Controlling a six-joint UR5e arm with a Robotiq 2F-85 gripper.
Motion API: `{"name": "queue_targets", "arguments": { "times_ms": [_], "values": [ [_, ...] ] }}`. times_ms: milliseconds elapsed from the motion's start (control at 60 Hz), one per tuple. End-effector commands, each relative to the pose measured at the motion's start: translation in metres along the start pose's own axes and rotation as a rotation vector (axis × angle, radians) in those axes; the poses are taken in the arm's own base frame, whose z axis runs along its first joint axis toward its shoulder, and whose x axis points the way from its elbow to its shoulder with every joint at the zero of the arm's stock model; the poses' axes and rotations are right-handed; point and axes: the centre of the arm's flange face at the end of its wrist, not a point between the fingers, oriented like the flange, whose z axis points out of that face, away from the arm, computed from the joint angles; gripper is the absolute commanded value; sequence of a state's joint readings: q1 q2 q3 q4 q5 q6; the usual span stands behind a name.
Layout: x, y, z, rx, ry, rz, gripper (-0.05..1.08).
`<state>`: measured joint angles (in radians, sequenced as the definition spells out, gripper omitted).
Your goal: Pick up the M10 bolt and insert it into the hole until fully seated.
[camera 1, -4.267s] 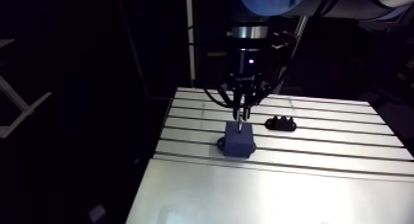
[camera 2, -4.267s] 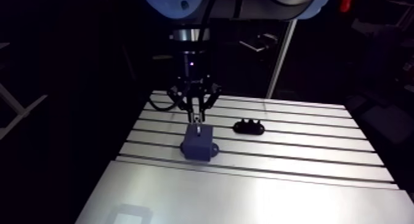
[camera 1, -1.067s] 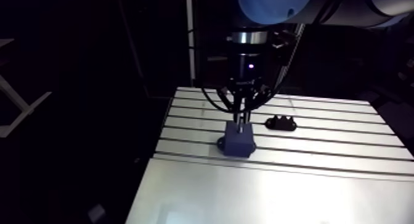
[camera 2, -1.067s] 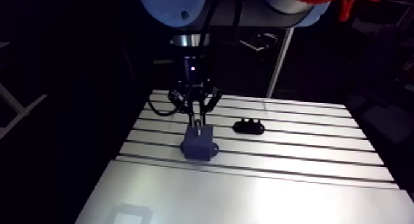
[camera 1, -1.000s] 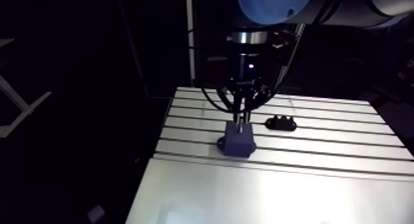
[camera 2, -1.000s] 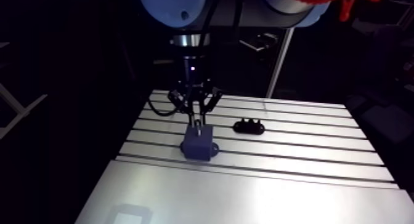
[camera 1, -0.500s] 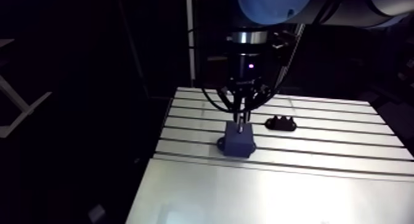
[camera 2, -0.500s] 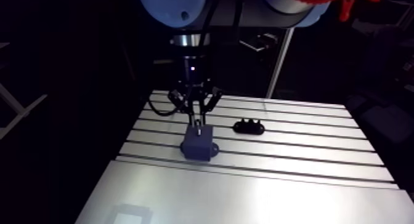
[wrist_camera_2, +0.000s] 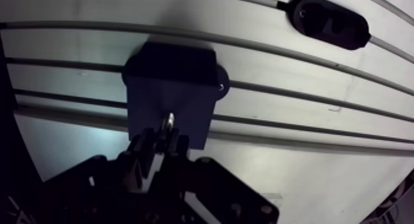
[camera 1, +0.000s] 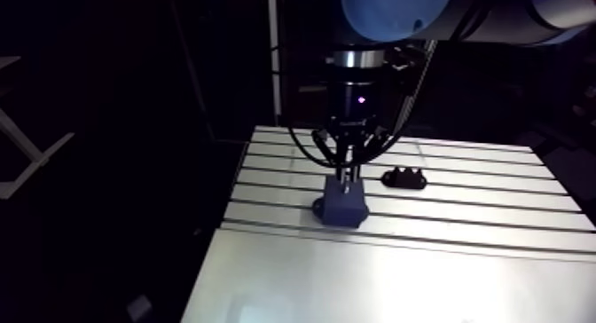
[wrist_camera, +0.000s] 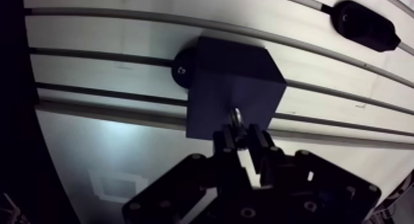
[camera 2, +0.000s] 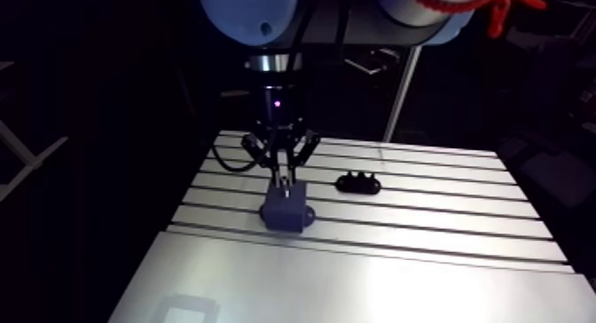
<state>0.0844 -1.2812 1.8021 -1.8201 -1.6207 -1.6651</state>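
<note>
A dark blue block (wrist_camera: 229, 85) stands on the slotted table (camera 1: 461, 256), bolted down by a round foot (wrist_camera: 180, 69) at its side. My gripper (wrist_camera: 243, 135) hangs straight over the block's top, shut on the M10 bolt (wrist_camera: 236, 117). The bolt's metal shank pokes out past the fingertips and points down into the hole in the block's top face. The hole itself is hidden under the bolt and fingers. In the arm view the gripper (camera 1: 346, 174) comes down onto the block (camera 1: 343, 205).
A black ridged holder (camera 1: 404, 177) lies on the table beside the block, a short way off; the wrist view shows the holder (wrist_camera: 363, 24) beyond the block's far corner. A smooth plate (camera 1: 372, 282) covers the table's near part.
The wrist and gripper have come down a little toward the block's top with the bolt still held. Block and black holder have not moved.
</note>
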Motion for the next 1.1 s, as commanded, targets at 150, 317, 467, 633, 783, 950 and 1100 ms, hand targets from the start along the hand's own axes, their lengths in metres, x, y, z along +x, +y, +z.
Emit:
{"name": "queue_targets", "arguments": {
  "times_ms": [150,317,467,633,783,950,1100],
  "values": [
    [-0.002,0.001,-0.002,-0.001,0.012,-0.001,0.57],
    [-0.002,0.000,-0.006,-0.004,0.054,-0.009,0.00],
    [-0.003,0.000,-0.006,-0.001,0.059,-0.012,0.00],
    [-0.003,0.001,-0.008,-0.001,0.062,-0.013,0.00],
    [-0.003,0.002,-0.011,-0.003,0.068,-0.011,0.00],
    [-0.006,0.003,-0.032,-0.002,0.088,-0.008,0.00],
    [-0.012,0.008,-0.071,0.003,0.057,0.003,0.00]
  ]
}}
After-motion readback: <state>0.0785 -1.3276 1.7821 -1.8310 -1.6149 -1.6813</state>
